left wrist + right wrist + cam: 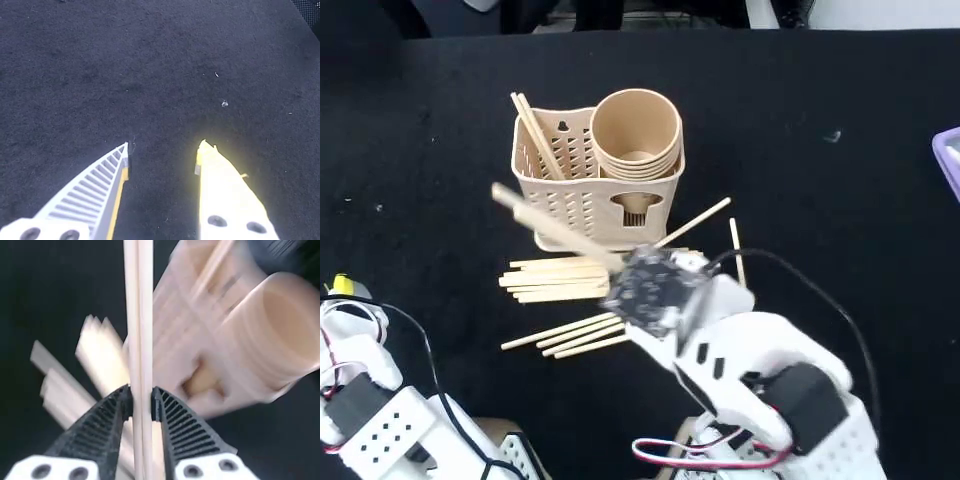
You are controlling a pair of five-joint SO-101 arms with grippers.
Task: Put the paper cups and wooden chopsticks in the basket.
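- The right gripper (pixel 142 395) is clenched on a pair of wooden chopsticks (pixel 139 315), held above the table just in front of the basket (pixel 570 205); in the high view the pair slants up toward the basket's left end.
- Done so far, as judged from the high view: a nested stack of paper cups (pixel 638 130) stands in the basket's right compartment, and 2 chopsticks (pixel 537 135) lean in the left one. No cup lies loose on the black cloth (pixel 820 90).
- Left to do: the held pair needs dropping in, then a bundle of loose chopsticks (pixel 555 280) in front of the basket, a fanned group (pixel 565 335) nearer the arms, and 2 stray sticks (pixel 695 222) (pixel 737 250) by the basket's right front corner. The task looks roughly half finished.
- The left gripper (pixel 164 150) hangs with fingers spread and nothing between them, over bare cloth, well apart from the pile.
- Room to move: cloth is open behind and on both sides of the basket; the tight spot is the front, where sticks crowd against the basket wall under the right arm. A purple object (pixel 950 160) sits at the table's right edge, well clear.
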